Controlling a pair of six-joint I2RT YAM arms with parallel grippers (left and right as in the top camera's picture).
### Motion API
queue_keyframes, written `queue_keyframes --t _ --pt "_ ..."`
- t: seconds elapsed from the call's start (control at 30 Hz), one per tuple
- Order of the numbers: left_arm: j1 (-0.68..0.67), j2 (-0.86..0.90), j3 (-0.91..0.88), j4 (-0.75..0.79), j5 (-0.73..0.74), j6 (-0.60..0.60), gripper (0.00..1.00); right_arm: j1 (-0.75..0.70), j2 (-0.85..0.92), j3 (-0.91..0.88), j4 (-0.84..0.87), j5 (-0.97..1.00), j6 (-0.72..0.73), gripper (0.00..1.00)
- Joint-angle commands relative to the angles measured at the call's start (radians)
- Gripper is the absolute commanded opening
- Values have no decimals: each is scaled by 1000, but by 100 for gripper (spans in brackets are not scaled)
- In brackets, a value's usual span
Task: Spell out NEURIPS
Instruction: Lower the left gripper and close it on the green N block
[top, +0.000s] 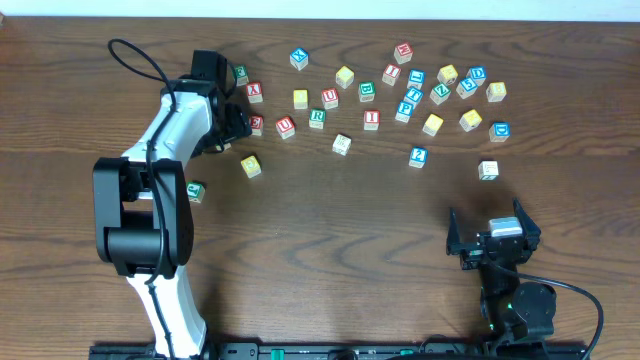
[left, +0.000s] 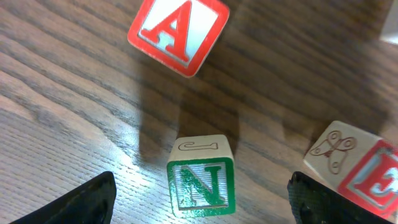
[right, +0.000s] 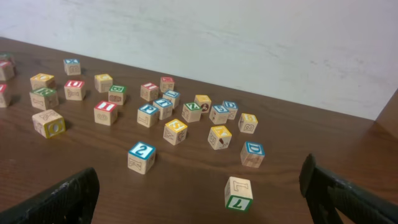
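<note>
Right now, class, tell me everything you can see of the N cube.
The N cube is a small pale wooden block. Its facing side carries a green N on a hatched field inside a green frame; its top bears a thin outlined letter, perhaps J. It sits flat on the dark table, between the open left fingers, touching neither. The A cube and E cube stand apart from it.

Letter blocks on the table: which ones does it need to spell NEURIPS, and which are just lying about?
Needed: green N, red E, red U, green R, red I. The last two letters are too small to pick out.
Lying about: red A, blue 2, blue D.
</note>
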Motion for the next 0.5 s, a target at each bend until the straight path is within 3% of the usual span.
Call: queue_keyframes --t 0.0,0.47 --pt "5 17 -35 13 -20 -6 86 -9 -5 -2 -4 -1 -7 99" --pt "5 17 -70 66 -19 -8 83 -9 -5 -2 -4 -1 -7 99"
